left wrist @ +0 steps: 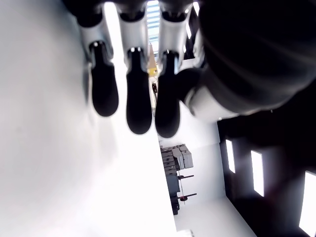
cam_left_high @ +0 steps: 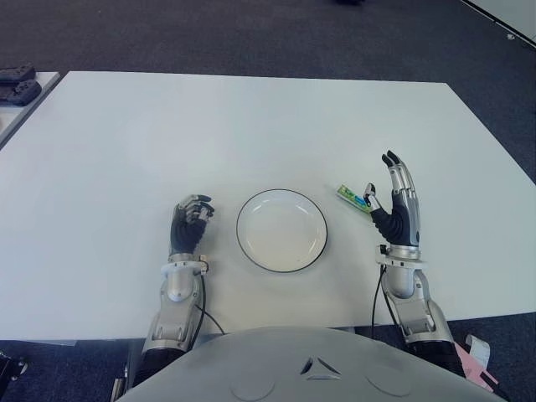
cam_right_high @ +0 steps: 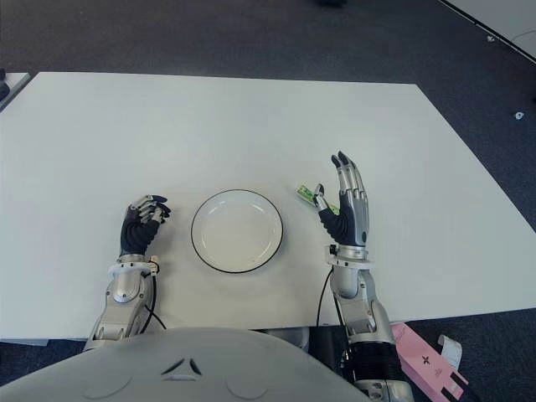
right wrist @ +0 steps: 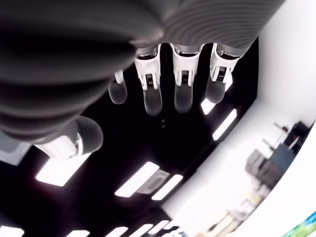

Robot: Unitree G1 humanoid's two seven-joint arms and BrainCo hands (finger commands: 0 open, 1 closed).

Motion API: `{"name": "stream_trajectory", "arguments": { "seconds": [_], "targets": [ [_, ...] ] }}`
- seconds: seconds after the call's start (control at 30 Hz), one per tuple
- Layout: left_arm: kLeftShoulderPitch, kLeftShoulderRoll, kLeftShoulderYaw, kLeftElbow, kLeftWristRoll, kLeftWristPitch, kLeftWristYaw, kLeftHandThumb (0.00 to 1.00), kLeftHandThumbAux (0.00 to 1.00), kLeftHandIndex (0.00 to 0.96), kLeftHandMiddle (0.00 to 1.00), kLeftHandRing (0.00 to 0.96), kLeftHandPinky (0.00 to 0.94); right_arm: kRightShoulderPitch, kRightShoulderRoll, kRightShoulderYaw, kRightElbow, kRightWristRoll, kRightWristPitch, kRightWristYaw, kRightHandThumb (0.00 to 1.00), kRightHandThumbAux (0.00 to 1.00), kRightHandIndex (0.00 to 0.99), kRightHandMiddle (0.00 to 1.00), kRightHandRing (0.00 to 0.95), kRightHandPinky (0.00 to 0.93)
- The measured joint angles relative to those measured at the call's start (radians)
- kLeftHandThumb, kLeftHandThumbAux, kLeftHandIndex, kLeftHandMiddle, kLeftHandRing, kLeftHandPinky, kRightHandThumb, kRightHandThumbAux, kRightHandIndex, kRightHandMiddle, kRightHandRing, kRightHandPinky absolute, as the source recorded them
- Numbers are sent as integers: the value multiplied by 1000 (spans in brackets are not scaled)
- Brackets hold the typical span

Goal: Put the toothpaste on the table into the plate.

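Note:
A small green and white toothpaste tube (cam_left_high: 352,198) lies flat on the white table (cam_left_high: 251,126), just right of the white plate (cam_left_high: 281,229) with a dark rim. The plate holds nothing. My right hand (cam_left_high: 396,203) stands right beside the tube on its right side, fingers stretched upward and open, the thumb close to the tube's near end; nothing is held, as the right wrist view shows straight fingers (right wrist: 153,94). My left hand (cam_left_high: 189,222) shows left of the plate with its fingers (left wrist: 138,98) curled and nothing in them.
Dark controllers (cam_left_high: 17,84) lie on a second table at the far left edge. A pink and white item (cam_right_high: 427,356) lies on the floor at the lower right. Dark carpet surrounds the table.

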Motion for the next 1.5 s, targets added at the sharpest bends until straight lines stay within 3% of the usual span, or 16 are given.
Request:
{"name": "stream_trajectory", "arguments": {
  "seconds": [0.33, 0.57, 0.93, 1.2, 1.5],
  "targets": [
    [1, 0, 0, -3, 2, 0, 0, 702, 721, 429, 542, 533, 518, 18, -2, 5, -80, -20, 214, 153, 569, 176, 0, 0, 0, 0],
    [3, -1, 0, -9, 1, 0, 0, 704, 720, 429, 534, 528, 516, 5, -24, 25, -79, -63, 313, 211, 555, 132, 0, 0, 0, 0],
    [8, -4, -1, -12, 2, -9, 4, 703, 720, 429, 543, 539, 530, -122, -104, 122, 97, -143, 482, 323, 605, 118, 0, 0, 0, 0],
    [10, -4, -1, -14, 2, -10, 4, 702, 721, 429, 550, 546, 530, -133, -131, 182, 98, -175, 544, 386, 612, 114, 0, 0, 0, 0],
    [15, -5, -1, -14, 1, -10, 4, 703, 721, 430, 546, 539, 517, -174, -143, 205, 191, -150, 515, 360, 624, 102, 0, 0, 0, 0]
  ]
}}
